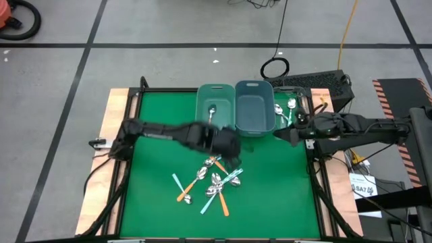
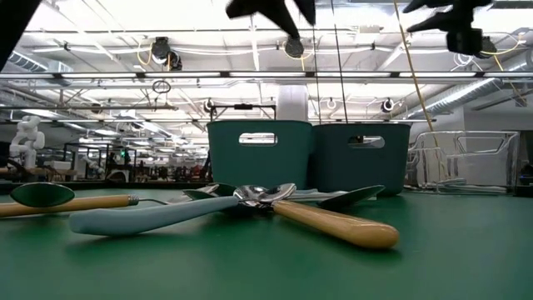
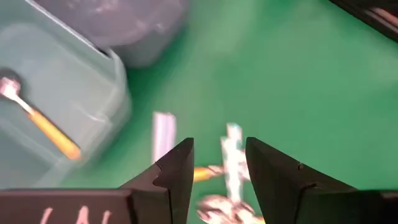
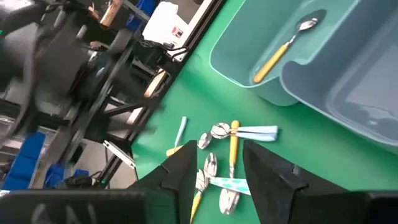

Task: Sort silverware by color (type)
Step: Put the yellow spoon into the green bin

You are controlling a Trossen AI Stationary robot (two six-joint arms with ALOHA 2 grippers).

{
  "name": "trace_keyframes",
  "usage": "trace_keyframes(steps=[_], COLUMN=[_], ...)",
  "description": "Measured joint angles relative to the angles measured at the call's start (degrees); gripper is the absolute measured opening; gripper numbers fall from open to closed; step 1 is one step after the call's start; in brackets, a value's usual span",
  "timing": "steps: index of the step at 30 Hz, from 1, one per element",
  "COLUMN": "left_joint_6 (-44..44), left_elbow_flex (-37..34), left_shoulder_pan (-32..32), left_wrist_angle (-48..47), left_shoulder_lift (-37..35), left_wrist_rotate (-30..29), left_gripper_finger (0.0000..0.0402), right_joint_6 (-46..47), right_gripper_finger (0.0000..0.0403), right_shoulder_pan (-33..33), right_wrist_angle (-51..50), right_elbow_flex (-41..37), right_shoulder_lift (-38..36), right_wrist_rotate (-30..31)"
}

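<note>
Left gripper (image 3: 217, 171) part open, empty, above spoon pile (image 1: 214, 183); right gripper (image 4: 219, 165) part open, empty, beside bins (image 1: 253, 108); one orange spoon (image 1: 211, 112) in left bin (image 1: 206, 94)

Right gripper (image 4: 217, 165) above the green mat (image 4: 348, 155), its two dark fingers (image 4: 183, 171) parted with nothing between them. Beyond the fingertips lies a loose cluster of spoons (image 4: 227, 168) with orange and light blue handles. One orange-handled spoon (image 4: 283, 53) rests inside a teal bin (image 4: 249, 68); a second bin (image 4: 367, 87) stands touching it.
</note>
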Motion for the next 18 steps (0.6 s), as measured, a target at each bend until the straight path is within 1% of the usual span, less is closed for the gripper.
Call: trace_keyframes(steps=[4,7,9,12,14,16,18], left_joint_6=[-6.2,-10.6,-13.7,-17.7,-20.7,-22.4,-23.5], left_elbow_flex=[-0.1,-2.9,-4.9,-8.6,-11.2,-13.3,-15.3], left_shoulder_pan=[-5.8,-8.6,-10.0,-11.6,-12.6,-13.4,-13.8], left_wrist_angle=[-2.3,-3.0,-5.3,-6.0,-5.7,-4.3,-1.1], left_shoulder_lift=[0.0,-0.1,0.1,0.0,0.0,0.2,0.1], left_wrist_rotate=[-0.6,-0.8,-0.4,2.4,5.4,8.8,10.9], left_gripper_finger=[0.0152,0.0152,0.0152,0.0152,0.0152,0.0152,0.0152], right_joint_6=[0.0,0.5,1.1,0.9,1.3,2.1,2.6], right_gripper_finger=[0.0125,0.0125,0.0125,0.0125,0.0125,0.0125,0.0125], right_shoulder_pan=[0.0,0.2,0.8,1.9,2.9,4.0,5.4], right_wrist_angle=[4.8,5.4,4.8,3.9,2.7,1.6,0.6], right_elbow_flex=[0.0,0.0,0.0,0.0,0.0,0.0,0.0], right_shoulder_lift=[4.1,6.1,7.2,8.4,8.9,9.1,9.2], right_wrist_rotate=[-0.1,-1.6,-2.5,-2.9,-3.0,-3.0,-3.0])
